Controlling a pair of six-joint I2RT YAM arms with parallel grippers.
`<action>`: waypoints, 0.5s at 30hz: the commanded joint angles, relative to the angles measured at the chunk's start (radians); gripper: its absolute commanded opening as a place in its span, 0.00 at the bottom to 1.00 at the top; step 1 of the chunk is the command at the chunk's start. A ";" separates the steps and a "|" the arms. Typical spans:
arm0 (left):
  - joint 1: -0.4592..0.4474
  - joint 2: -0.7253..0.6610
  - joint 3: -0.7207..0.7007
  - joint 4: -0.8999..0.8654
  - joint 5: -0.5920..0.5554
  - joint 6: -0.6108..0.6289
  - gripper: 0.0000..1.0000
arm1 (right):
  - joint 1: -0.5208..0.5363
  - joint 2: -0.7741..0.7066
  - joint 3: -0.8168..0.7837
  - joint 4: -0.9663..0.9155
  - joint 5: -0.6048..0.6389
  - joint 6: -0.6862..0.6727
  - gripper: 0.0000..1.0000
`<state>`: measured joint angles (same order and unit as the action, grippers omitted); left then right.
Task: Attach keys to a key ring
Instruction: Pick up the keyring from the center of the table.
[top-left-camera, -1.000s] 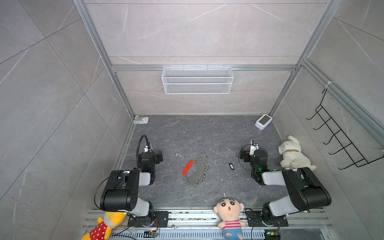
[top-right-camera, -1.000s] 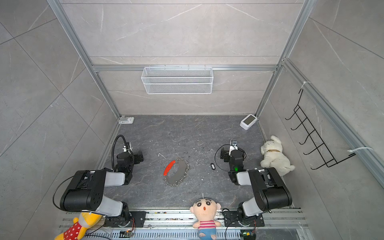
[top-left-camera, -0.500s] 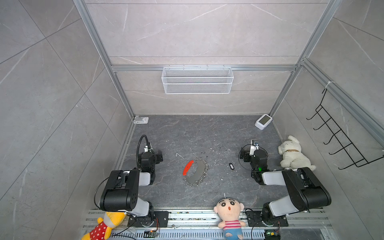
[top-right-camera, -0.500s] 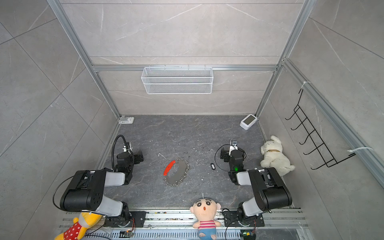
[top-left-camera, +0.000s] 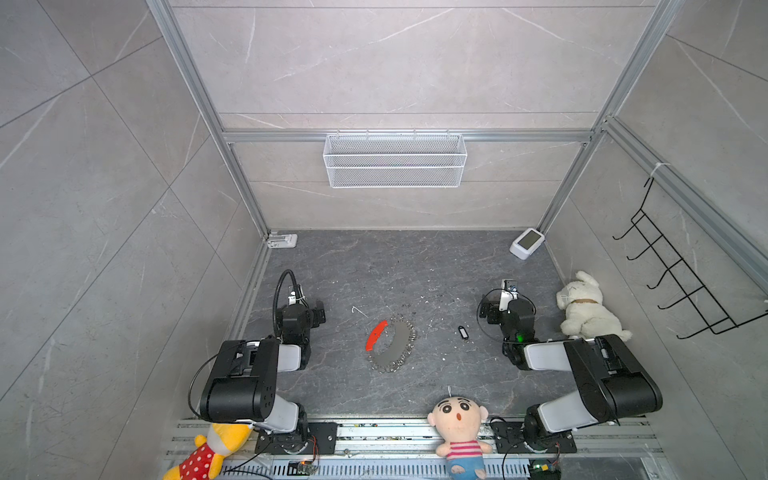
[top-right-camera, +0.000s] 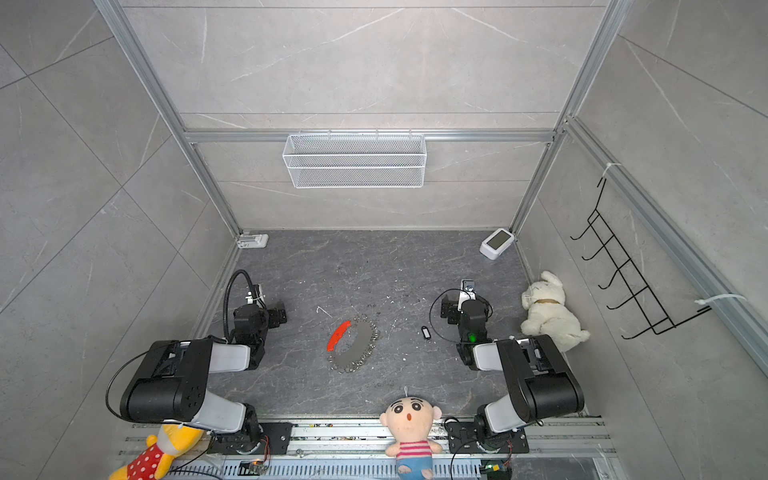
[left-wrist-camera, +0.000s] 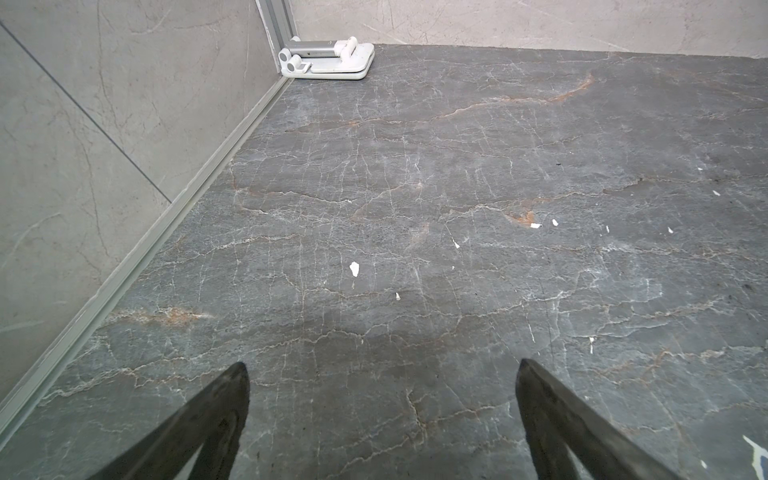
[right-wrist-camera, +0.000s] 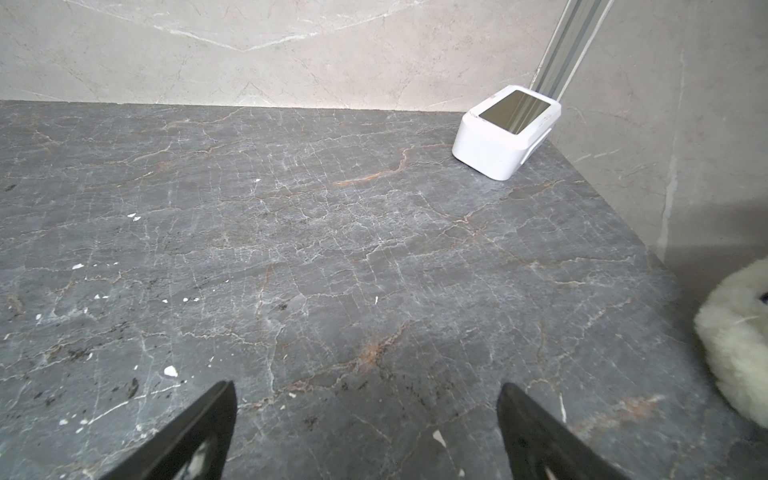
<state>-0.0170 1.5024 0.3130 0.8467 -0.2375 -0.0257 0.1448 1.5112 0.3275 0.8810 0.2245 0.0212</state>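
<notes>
Left fingers (left-wrist-camera: 208, 424): spread to full width, empty, low over bare desk (top-left-camera: 374, 270) by the left wall.
Right fingers (right-wrist-camera: 195, 432): likewise wide apart and empty, near the white plush dog (top-left-camera: 586, 311).

Key ring (top-left-camera: 390, 343): lies flat mid-desk between the two arms in both top views. Its red strip is toward the left arm and its grey band is fringed with small silver rings.
Key (top-left-camera: 462, 332): small black tag with a pale centre, flat on the desk between the key ring and the right arm, touching neither.

Likely faults:
- The key is thin and lies flat on hard stone, so a pinch from above may skid it away or close on nothing.
- The key ring looks limp, so a nudge could shift its small rings before one is steadied.

Count:
- desk: 1
- wire basket (top-left-camera: 395, 162): 1
- hook rack (top-left-camera: 681, 282): 1
- arms: 2
- soft toys: 3
- key ring: 1
- key: 1
- silver rings: too small to count
</notes>
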 joint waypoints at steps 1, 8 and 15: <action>0.004 0.003 0.024 0.059 -0.023 0.016 1.00 | 0.006 0.010 0.019 0.030 0.016 -0.015 0.99; 0.005 0.005 0.026 0.056 -0.019 0.015 1.00 | 0.006 0.010 0.020 0.030 0.016 -0.016 0.99; 0.000 0.001 0.009 0.080 -0.018 0.026 1.00 | 0.035 -0.034 -0.018 0.068 0.075 -0.031 0.99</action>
<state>-0.0170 1.5028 0.3130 0.8604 -0.2375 -0.0208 0.1551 1.5089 0.3267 0.8993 0.2481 0.0135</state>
